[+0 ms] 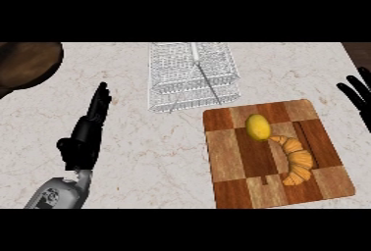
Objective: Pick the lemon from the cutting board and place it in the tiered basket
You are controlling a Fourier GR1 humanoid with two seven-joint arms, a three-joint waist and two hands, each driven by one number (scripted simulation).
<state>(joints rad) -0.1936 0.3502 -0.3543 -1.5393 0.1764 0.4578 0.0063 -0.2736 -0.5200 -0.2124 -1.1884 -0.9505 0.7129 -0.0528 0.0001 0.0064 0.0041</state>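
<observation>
A yellow lemon (258,127) lies on the upper middle of the wooden cutting board (239,191), touching the tip of a croissant (296,162). The white wire tiered basket (192,76) stands just behind the board's far left corner. My left hand (87,130) rests open on the counter well left of the board, fingers straight and pointing away. At the view's right edge my right hand (358,95) shows only its straight fingers, open, to the right of and behind the board. Neither hand touches the lemon.
A dark brown round object (25,63) sits at the far left corner of the marble counter (145,162). The croissant lies right beside the lemon on the board.
</observation>
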